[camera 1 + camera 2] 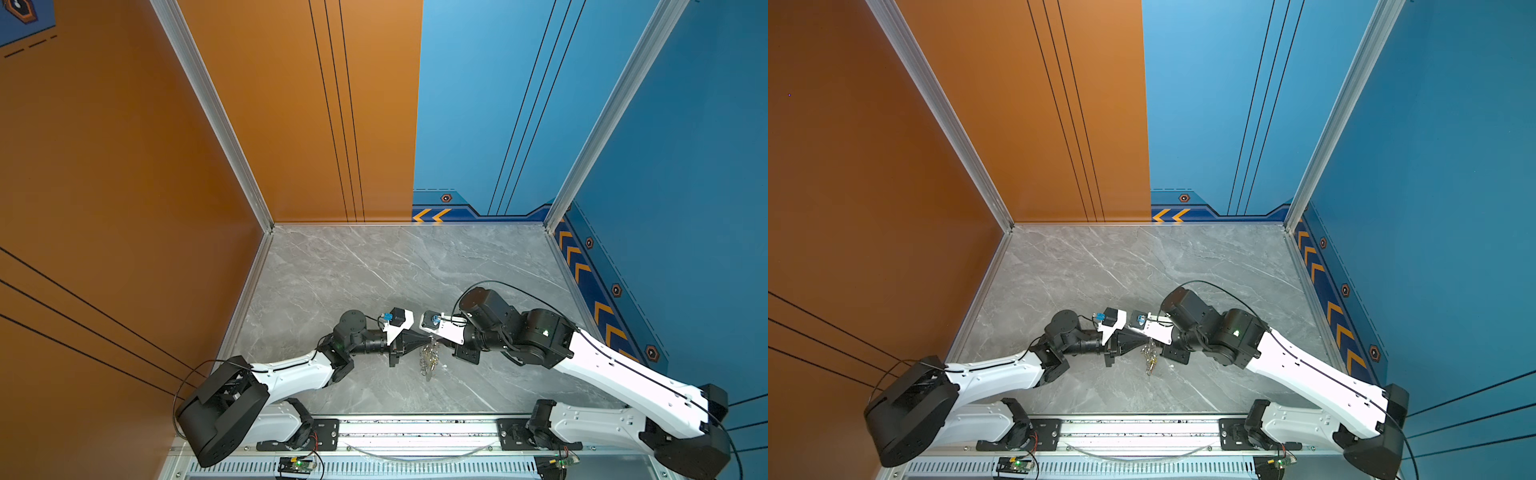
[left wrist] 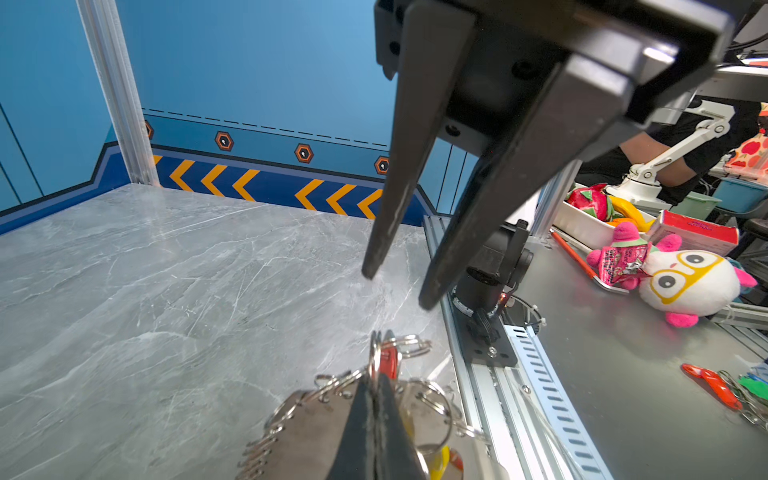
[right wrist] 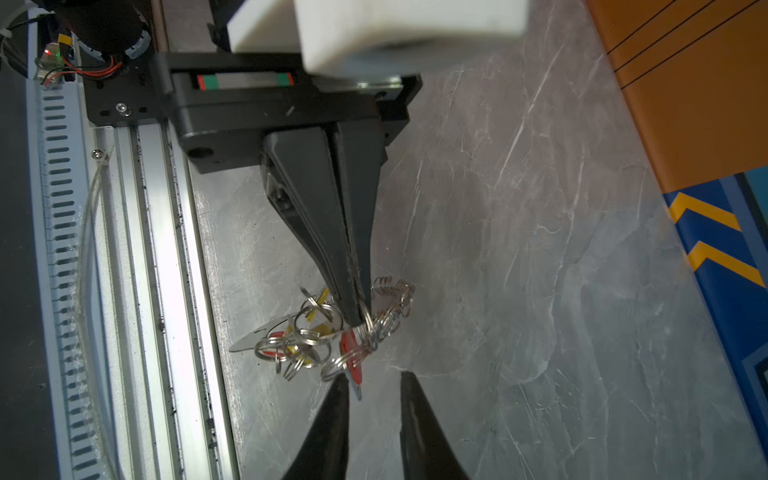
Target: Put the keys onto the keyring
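A tangle of silver rings with the keys (image 1: 429,362) (image 1: 1150,360) hangs well above the marble table between both arms. My left gripper (image 2: 376,376) (image 3: 360,321) is shut on one ring of the keyring (image 2: 375,352) (image 3: 368,328), its tips pinching the wire. A red-headed key (image 3: 351,354) (image 2: 390,360) hangs from that ring; yellow-headed keys (image 3: 316,332) dangle behind it. My right gripper (image 3: 374,376) (image 2: 397,288) stands open facing the left one. One of its fingertips (image 3: 341,380) lies beside the red key's blade; nothing sits between its fingers.
A chain of small plain rings (image 3: 392,296) trails off the cluster. The aluminium rail (image 1: 415,428) runs along the table's front edge, close to the keys. Beyond it lie a plush toy (image 2: 685,282), a red box (image 2: 694,232) and a white tray (image 2: 582,224).
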Controlling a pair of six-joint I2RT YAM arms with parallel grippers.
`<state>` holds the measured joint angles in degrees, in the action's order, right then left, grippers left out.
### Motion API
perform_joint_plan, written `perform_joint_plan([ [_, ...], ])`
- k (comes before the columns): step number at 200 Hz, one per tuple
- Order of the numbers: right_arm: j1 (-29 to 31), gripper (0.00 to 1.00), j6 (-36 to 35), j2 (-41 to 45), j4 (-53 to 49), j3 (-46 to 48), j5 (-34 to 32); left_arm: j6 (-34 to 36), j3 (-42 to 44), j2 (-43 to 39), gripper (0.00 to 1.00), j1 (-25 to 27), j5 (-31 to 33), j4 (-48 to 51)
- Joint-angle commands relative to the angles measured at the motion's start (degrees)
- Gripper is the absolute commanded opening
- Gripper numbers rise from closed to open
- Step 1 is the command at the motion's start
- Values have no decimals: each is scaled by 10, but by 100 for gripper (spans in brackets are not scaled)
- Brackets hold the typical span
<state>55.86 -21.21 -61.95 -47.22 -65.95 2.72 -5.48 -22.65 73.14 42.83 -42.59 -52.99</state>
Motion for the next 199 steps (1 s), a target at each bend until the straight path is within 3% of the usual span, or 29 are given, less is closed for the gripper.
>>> perform_joint_plan([
  [1,-8,25,41,19,39,27,-20,-4,5,-9,0,-7,25,-48],
  [51,9,24,75,47,126,88,-33,-23,10,-3,0,-12,70,-74],
  [124,68,24,44,53,212,128,-169,-61,-4,8,0,-13,93,-86],
  [199,73,14,38,26,216,129,-190,-74,-6,12,0,-11,101,-97],
])
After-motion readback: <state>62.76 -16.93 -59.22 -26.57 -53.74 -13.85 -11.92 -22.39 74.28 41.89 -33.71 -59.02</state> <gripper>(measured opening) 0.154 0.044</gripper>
